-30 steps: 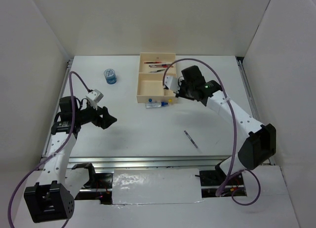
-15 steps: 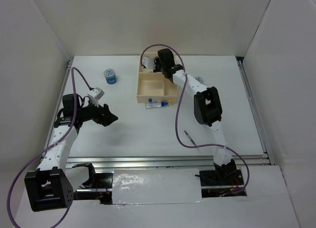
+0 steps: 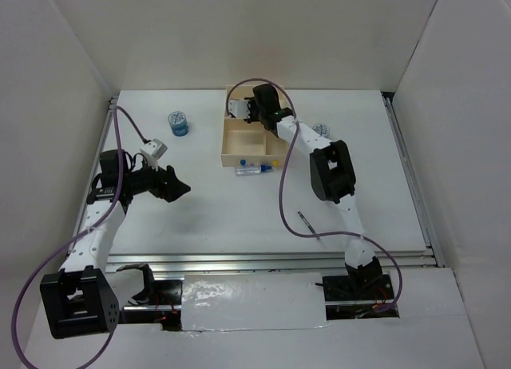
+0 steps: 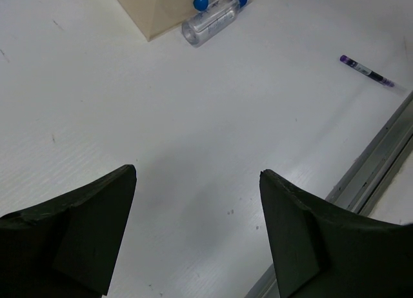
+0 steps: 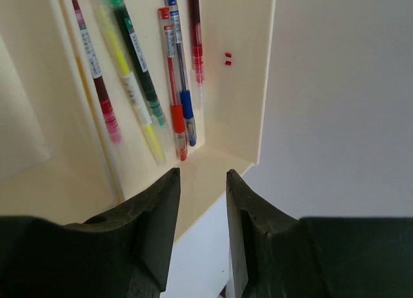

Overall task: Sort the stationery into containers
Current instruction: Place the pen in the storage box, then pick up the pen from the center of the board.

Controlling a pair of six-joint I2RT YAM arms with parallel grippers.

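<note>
The cream tray (image 3: 226,137) stands at the back middle of the table. My right gripper (image 3: 242,108) hangs over its far long section, jaws a little apart and empty (image 5: 203,175). Below it in the right wrist view lie several pens: a red pen (image 5: 171,79), a blue pen (image 5: 182,72), a yellow marker (image 5: 137,95) and a green pen (image 5: 139,59). A clear bottle with a blue cap (image 3: 254,168) lies on the table against the tray's near wall, also in the left wrist view (image 4: 210,28). A purple pen (image 3: 308,224) lies nearer me. My left gripper (image 3: 180,190) is open and empty (image 4: 197,172).
A blue-and-white patterned cylinder (image 3: 179,123) stands left of the tray, another (image 3: 322,130) to its right behind my right arm. White walls close in the table on three sides. A metal rail (image 3: 271,261) runs along the near edge.
My right arm swung from the tray's right side to over its far long section, then held nearly still. My left arm hardly moved.
</note>
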